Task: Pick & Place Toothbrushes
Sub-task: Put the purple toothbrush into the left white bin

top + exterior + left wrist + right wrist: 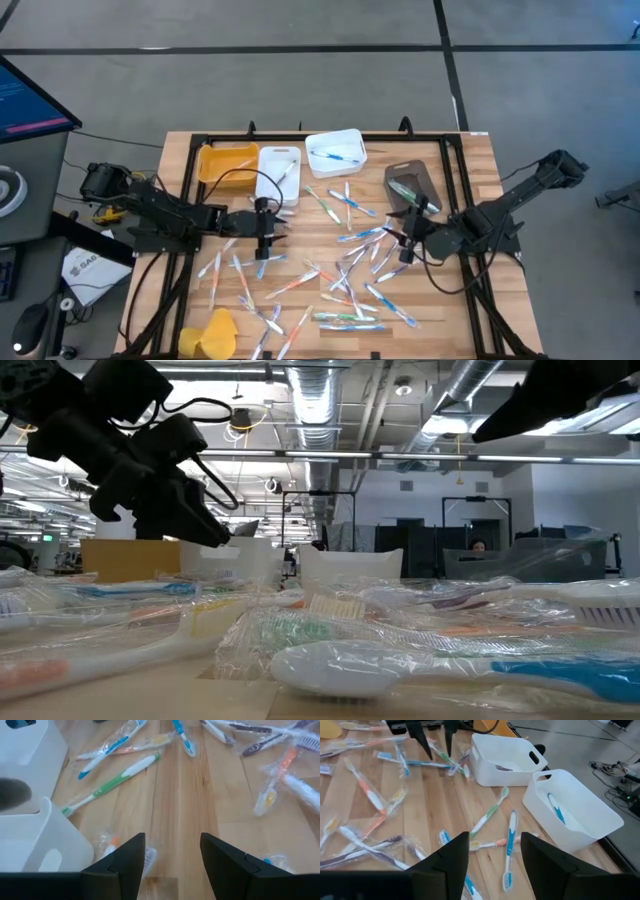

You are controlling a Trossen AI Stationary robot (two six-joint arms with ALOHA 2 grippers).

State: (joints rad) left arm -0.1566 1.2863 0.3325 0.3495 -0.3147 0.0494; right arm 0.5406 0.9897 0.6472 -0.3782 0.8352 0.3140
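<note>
Many toothbrushes (340, 270) in clear wrappers lie flat and scattered on the wooden table. My left gripper (263, 245) hovers open near the middle-left of the table, beside a white bin. In the left wrist view its fingers (172, 837) frame bare wood, with a green toothbrush (115, 782) lying ahead. My right gripper (405, 243) is open over the right part of the pile. In its wrist view (494, 837) a blue toothbrush (510, 845) and a green one (490, 817) lie just beyond the fingers. A blue toothbrush (555, 810) lies in the far white bin.
Along the far edge stand an orange bin (225, 160), two white bins (278, 175) (335, 150) and a brown bin (410, 185). A yellow lump (212, 335) lies at the near left corner. A black frame (185, 200) borders the table. Bare wood shows between the brushes.
</note>
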